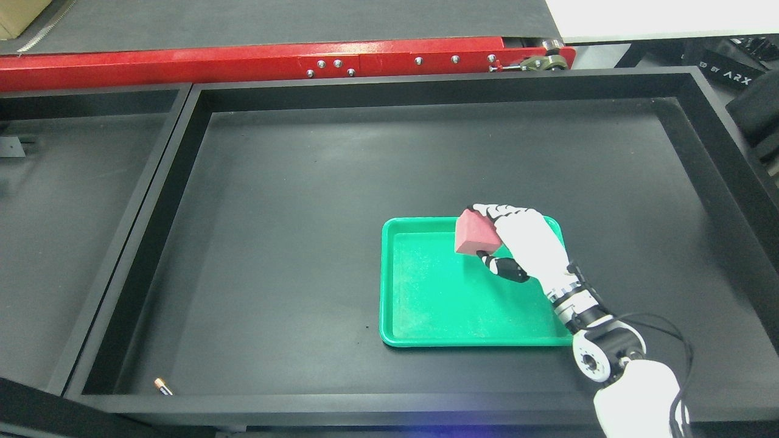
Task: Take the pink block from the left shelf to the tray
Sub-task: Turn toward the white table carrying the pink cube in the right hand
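- Right hand [523, 243]: white shell w/ black joints, arm comes in from lower-right corner, reaches up-left over the tray's upper right part.
- Fingers [496, 213] curl over the top of the pink block [476, 236], thumb presses from below; hand is clamped on the block.
- Hidden bits: block's right side is covered by the palm, so its full shape can't be read; only the top & left faces show. Can't tell if the block's lower edge touches the tray or hangs just above it.
- Hand covers part of the tray's top rim; wrist covers part of its right rim.
- Forearm is cut off at the bottom edge; a thin black cable loops beside the wrist.
- Green tray [386, 286]: rectangular, rounded corners, raised rim, plastic-looking, floor faintly speckled. Sits flat, right of centre in the big bin.
- Black bin [182, 182]: large, shallow, matte, dark flat floor, squared walls. A 2nd similar bin [67, 201] lies to the left, cut off by the frame.
- Small cylindrical item [163, 386] at the bin's near-left corner, orange end, maybe a battery; too small to be sure.
- Red metal rail [255, 61] w/ bolts runs across the top, behind the bins.
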Robot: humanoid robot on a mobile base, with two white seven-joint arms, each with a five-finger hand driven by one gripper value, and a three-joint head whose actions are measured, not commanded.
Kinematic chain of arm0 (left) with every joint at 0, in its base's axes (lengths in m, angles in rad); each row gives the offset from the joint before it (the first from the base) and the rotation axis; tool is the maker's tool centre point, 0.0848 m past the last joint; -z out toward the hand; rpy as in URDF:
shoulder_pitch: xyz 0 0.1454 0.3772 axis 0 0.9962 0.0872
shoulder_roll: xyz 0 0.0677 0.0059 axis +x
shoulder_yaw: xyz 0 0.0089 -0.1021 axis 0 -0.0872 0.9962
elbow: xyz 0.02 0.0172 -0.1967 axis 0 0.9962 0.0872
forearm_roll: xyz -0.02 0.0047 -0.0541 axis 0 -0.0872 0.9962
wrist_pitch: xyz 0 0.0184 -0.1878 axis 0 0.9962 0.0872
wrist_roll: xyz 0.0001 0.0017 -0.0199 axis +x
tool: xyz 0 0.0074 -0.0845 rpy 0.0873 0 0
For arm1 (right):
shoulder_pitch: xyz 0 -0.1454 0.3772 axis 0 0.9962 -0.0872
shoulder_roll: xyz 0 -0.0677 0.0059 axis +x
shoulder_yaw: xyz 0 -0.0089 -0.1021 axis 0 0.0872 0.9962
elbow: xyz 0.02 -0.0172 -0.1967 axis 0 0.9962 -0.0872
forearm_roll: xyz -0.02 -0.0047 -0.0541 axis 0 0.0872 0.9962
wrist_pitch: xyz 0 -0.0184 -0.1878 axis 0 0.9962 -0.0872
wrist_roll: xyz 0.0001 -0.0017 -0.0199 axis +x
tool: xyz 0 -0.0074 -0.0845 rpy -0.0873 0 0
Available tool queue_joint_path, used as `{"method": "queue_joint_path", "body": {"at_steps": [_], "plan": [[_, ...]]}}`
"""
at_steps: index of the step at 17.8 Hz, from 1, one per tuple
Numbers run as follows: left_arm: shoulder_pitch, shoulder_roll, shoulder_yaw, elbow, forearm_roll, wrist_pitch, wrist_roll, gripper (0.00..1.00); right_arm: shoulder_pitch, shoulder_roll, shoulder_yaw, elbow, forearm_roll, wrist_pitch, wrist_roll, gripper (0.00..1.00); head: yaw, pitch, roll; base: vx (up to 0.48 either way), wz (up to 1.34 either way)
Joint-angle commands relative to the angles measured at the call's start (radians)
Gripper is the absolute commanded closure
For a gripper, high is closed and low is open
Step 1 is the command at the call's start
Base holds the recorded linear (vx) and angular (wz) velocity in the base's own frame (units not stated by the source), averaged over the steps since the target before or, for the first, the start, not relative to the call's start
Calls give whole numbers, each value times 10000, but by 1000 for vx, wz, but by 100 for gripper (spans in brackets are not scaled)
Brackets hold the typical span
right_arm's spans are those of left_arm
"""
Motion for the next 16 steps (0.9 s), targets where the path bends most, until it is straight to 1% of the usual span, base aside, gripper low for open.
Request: {"method": "queue_joint_path", "body": {"at_steps": [1, 5, 11, 16], "plan": [[-291, 175, 0, -174, 0, -4, 8, 0, 690, -175, -985, -1383, -957, -5, -1156, 98, 0, 0, 0, 11, 5], [-291, 175, 0, -174, 0, -4, 8, 0, 1120, -175, -1262, -1937, -2124, -97, -1465, 98, 0, 0, 0, -4, 3], [-291, 175, 0, -174, 0, -4, 8, 0, 1673, -175, -1309, -1953, -2463, -205, -1465, 98, 0, 0, 0, -73, 127], [-291, 175, 0, -174, 0, -4, 8, 0, 1919, -175, -1309, -1953, -2540, -205, -1465, 98, 0, 0, 0, -144, 342]]}}
